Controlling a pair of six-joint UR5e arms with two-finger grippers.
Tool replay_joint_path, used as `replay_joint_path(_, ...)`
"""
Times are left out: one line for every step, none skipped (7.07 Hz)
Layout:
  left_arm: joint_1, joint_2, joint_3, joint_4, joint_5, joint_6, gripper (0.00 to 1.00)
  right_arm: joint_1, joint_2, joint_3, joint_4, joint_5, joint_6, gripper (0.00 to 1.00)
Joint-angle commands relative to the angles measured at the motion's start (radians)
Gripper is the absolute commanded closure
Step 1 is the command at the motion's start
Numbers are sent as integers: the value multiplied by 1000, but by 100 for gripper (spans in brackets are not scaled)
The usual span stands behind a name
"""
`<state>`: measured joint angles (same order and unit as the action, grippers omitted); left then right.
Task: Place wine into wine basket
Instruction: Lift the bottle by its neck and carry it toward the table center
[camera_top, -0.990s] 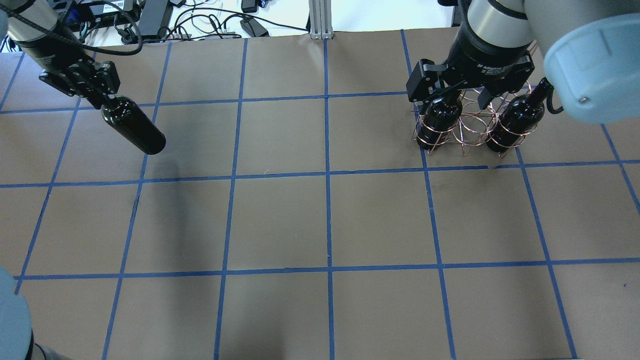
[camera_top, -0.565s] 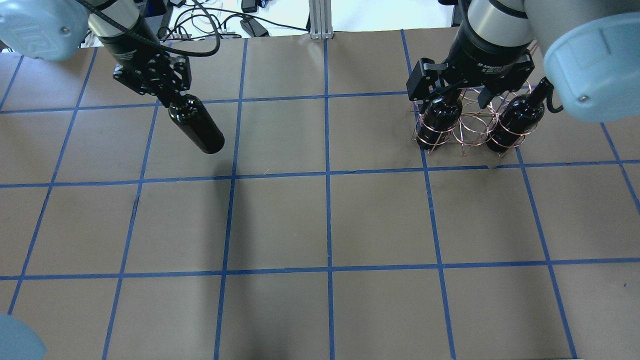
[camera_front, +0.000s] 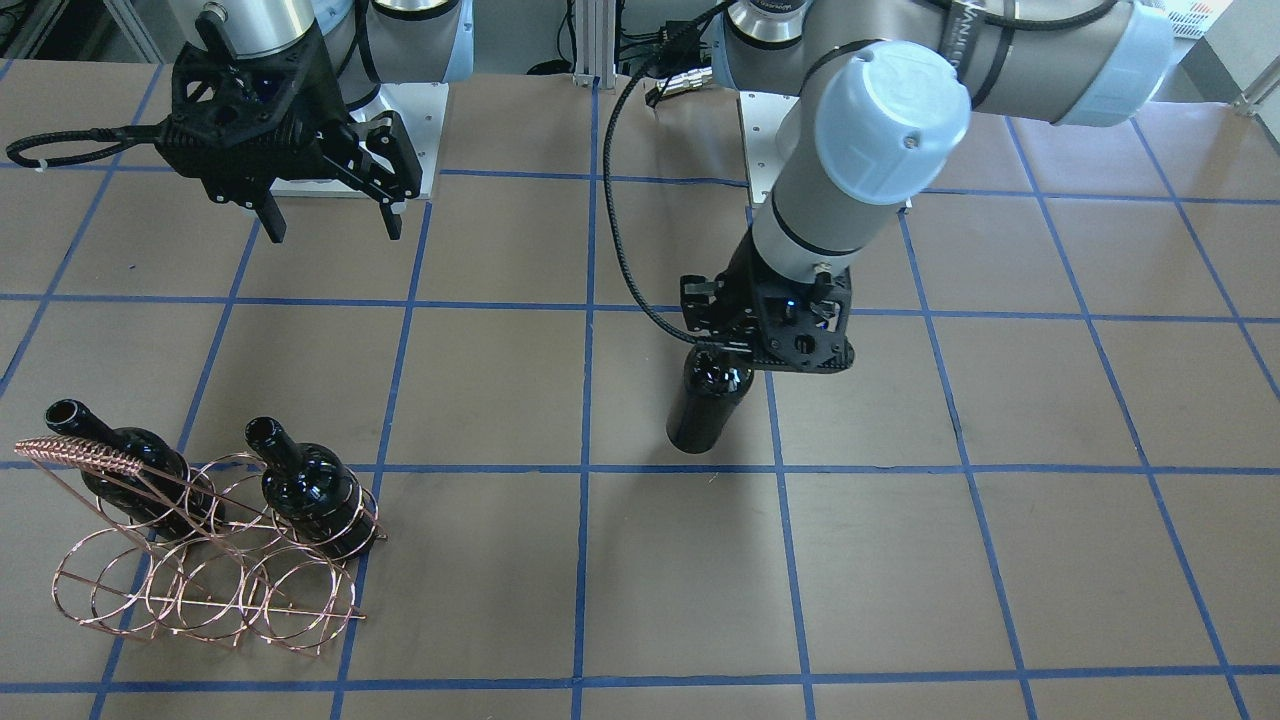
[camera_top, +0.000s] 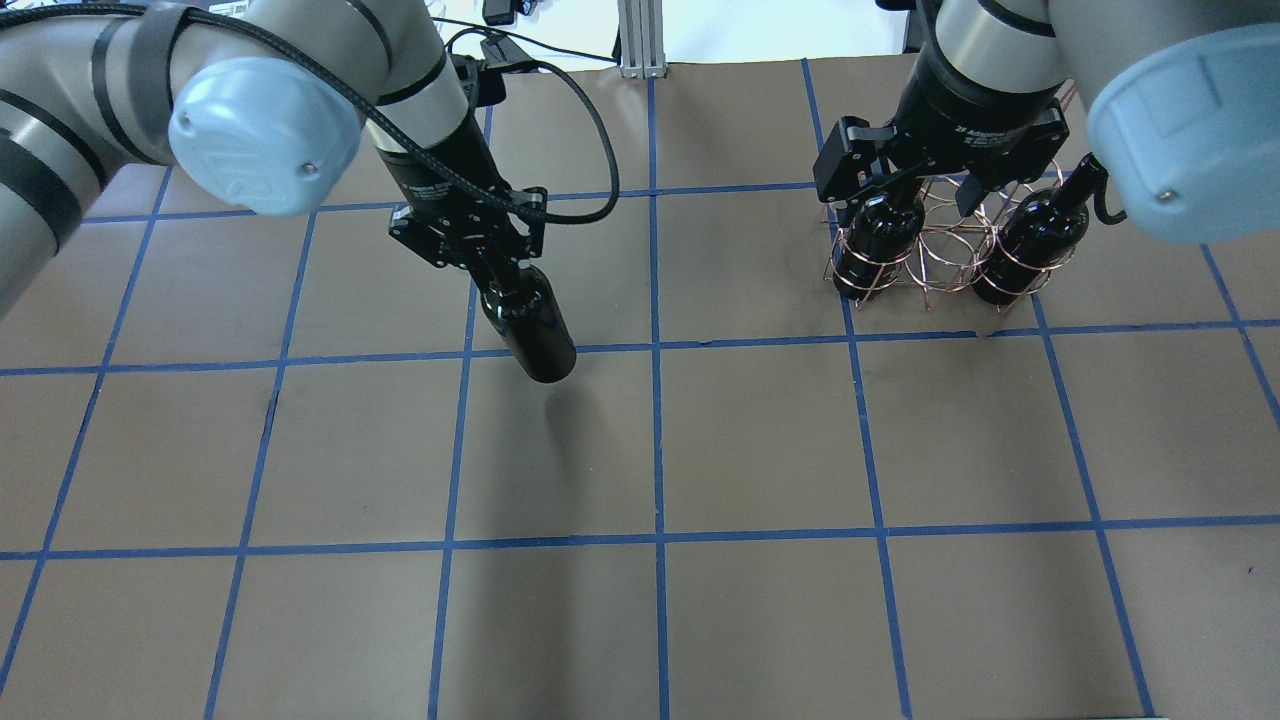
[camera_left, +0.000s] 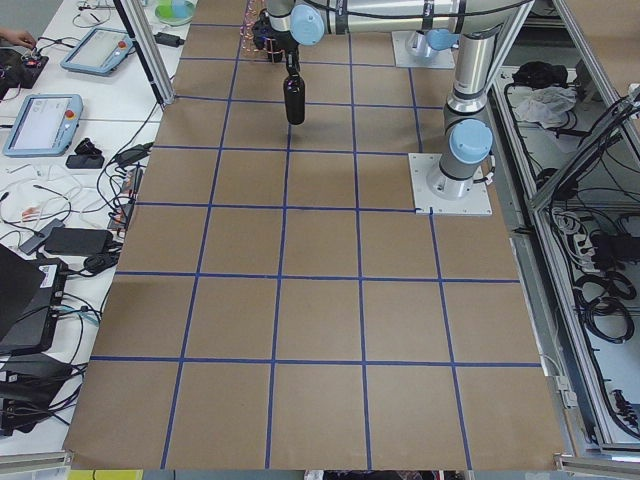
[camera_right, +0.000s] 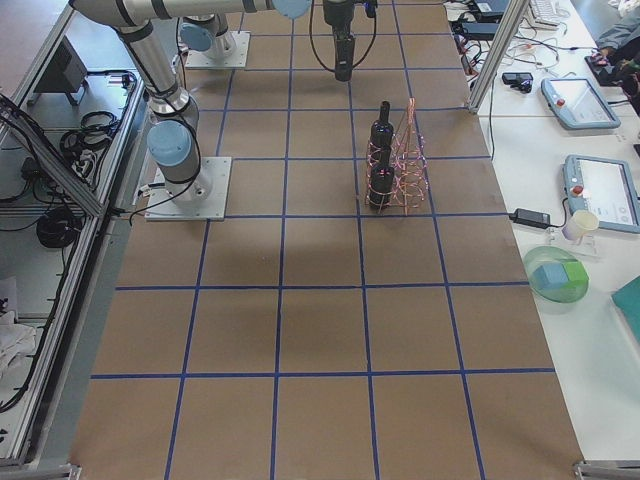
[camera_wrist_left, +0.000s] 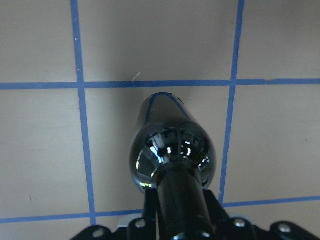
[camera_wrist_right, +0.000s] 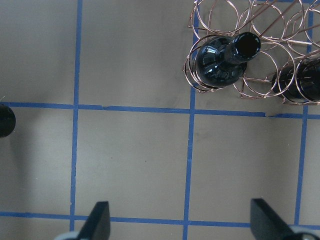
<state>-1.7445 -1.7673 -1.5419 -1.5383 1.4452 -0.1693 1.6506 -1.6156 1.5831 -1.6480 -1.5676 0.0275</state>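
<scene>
L gripper holds wine by neck, well apart from wine basket.

Blue tape lines grid my brown worktop; past its far edge a side table holds a teach pendant, a green bowl and a paper cup.

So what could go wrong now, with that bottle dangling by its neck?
The left end effector holds the wine bottle only by its glossy neck, in mid-air; it might slip and fall. The right end effector hovers open near the wine basket, so the arms could clash on approach. A nudge against the two bottles already inside might tip it.
</scene>
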Motion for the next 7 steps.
replay_joint_path(-91, 15, -64, 1, -9, -99, 100, 0, -1, 0, 1, 0, -1, 0)
replay_joint_path(-108, 22, -75, 1, -9, -102, 100, -2, -6, 0, 2, -5, -1, 0)
replay_joint_path(-119, 35, -76, -2, -8, -105, 100, 0, -6, 0, 2, -3, 0, 0)
replay_joint_path(-131, 43, -92, -3, -5, -105, 100, 0, -6, 0, 2, -5, 0, 0)
replay_joint_path(-139, 46, -116, -3, -8, -104, 100, -2, -4, 0, -1, -2, 0, 0)
replay_joint_path(-141, 52, -125, -2, -11, -105, 100, 2, -3, 2, 2, 4, 2, 0)
replay_joint_path(-142, 55, -127, -2, -17, -105, 100, 2, -1, 0, 1, 4, 2, 0)
